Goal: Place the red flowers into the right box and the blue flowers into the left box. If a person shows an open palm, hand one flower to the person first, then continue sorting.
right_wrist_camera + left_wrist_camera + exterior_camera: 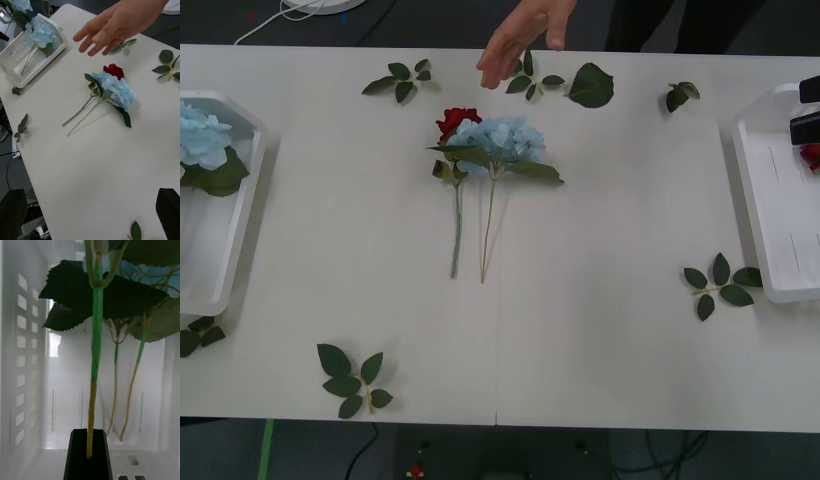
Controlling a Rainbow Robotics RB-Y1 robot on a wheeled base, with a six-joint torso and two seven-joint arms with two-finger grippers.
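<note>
Where left claw (89,450) clamps blue flower stem (96,352), head cropped.

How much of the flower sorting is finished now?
Done: blue flowers lie in the left box, something red in the right box. In hand: the left tool is shut on a flower stem there. Right tool open, by the right box. Left: one red flower and one blue flower mid-table; a person's hand reaches out.
</note>
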